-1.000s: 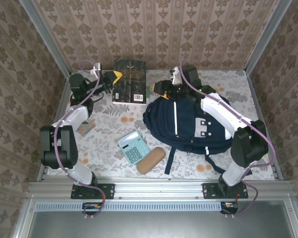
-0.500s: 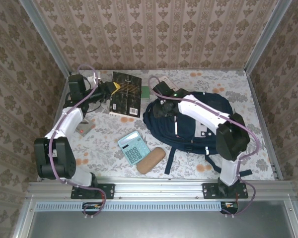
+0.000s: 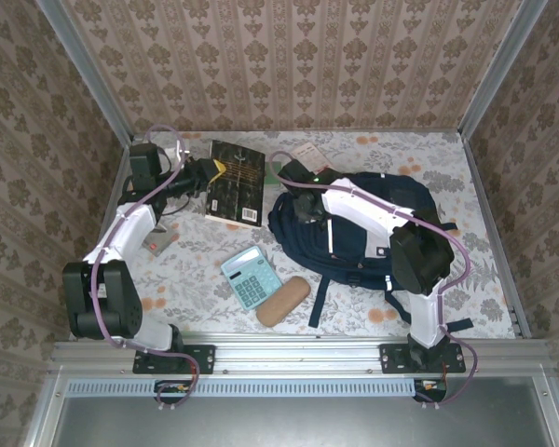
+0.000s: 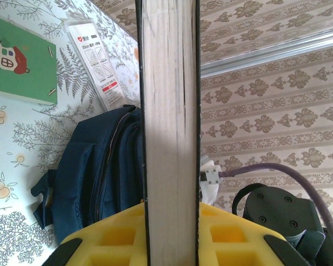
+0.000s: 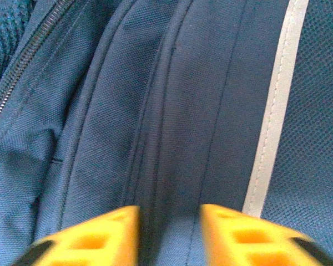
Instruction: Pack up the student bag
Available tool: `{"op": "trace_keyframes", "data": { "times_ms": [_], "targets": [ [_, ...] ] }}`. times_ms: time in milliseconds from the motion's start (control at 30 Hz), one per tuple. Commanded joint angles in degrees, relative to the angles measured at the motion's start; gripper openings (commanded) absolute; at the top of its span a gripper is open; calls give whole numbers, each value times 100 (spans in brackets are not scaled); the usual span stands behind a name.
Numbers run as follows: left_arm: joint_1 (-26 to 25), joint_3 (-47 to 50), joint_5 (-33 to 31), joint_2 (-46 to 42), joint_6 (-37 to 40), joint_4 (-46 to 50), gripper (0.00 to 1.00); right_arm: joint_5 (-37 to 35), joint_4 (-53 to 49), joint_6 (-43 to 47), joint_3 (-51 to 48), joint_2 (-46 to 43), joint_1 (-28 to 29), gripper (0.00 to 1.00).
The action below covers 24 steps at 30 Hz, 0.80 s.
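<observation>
Right jaws now astride bag seam (image 5: 151, 138)

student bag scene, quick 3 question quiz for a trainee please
1. True or false: the left gripper is clamped on the book.
2. Which lies right beside the calculator? A tan case B water bottle C lunch box
3. Fill in: the right gripper is over the ___.
Key: 1 true; 2 A; 3 student bag.
</observation>
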<state>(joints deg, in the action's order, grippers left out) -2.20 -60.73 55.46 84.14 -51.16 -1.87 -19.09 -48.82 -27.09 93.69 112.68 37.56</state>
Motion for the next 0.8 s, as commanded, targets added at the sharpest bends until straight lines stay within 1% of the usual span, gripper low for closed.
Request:
{"op": "trace_keyframes", "data": {
  "times_ms": [0,67,167,300,400,500,667,767],
  "targets": [
    [14,-18,114,-231,97,-81,0,-204,-36,35,-283,-87,23,14],
    [9,-20,105,-231,93,-83,0,-270,45,35,-356,-280,19,0],
    [1,0,88,-224,88,-84,0,-391,135,105,-388,-610,23,0],
    [-67,32,35,-180,62,-140,0,-380,380,293,-457,-1182,-7,0],
    [-225,61,-70,-88,10,-226,0,-109,598,423,-545,-1594,-94,0],
    [-477,52,-247,31,-15,-313,0,325,773,567,-621,-1949,-216,0],
    [-965,32,-653,358,-258,-674,0,1468,1293,669,-937,-2573,-587,0],
    [-1323,21,-884,618,-502,-1004,0,1978,1461,603,-988,-2814,-825,0]
  ]
}}
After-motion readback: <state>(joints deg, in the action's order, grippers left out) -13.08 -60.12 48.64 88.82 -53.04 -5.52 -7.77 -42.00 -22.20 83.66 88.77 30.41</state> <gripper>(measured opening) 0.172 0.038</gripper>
